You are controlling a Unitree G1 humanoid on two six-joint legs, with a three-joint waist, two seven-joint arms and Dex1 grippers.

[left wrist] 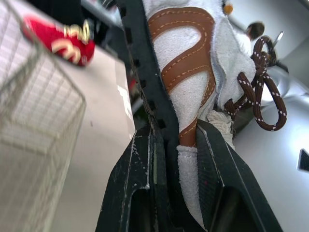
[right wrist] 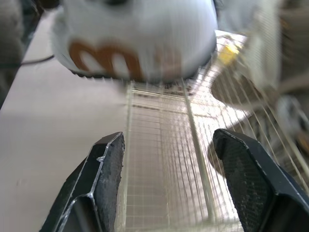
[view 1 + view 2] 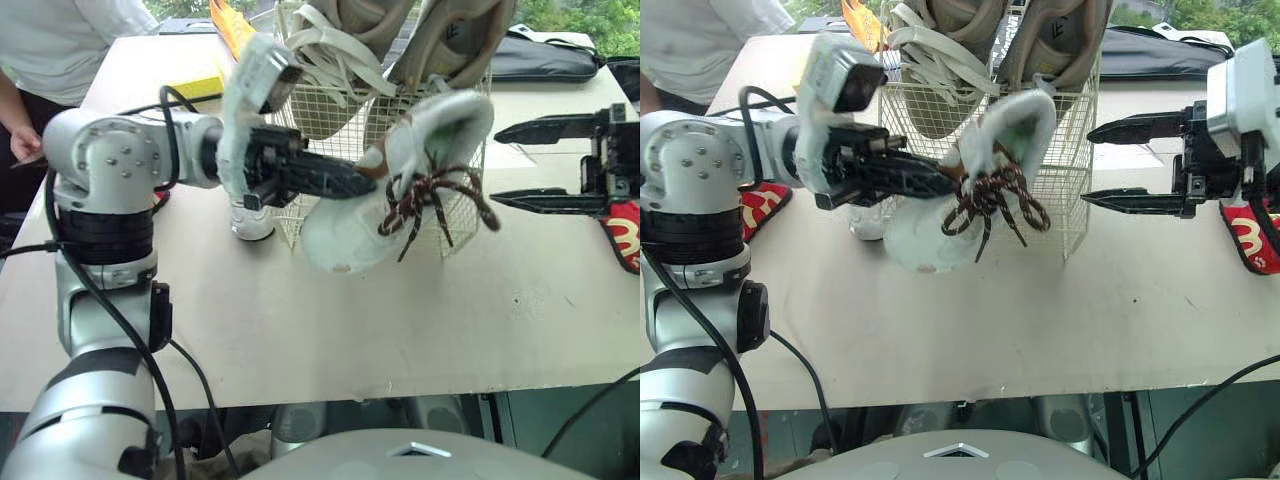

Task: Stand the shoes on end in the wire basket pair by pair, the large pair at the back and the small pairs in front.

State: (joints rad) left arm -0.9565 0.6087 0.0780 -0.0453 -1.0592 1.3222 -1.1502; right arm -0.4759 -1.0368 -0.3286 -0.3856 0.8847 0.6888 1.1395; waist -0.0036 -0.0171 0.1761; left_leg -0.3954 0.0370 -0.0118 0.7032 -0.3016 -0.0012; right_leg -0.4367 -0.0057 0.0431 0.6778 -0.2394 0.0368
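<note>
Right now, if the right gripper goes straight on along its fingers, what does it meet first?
Probably the white shoe in the left gripper: it hangs straight ahead of the open fingers of the right gripper. The wire basket looks further on, though depth is unclear.

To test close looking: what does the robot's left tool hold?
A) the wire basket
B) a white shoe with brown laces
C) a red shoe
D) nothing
B: the left tool is shut on the white shoe, whose brown laces dangle in front of the basket.
</note>
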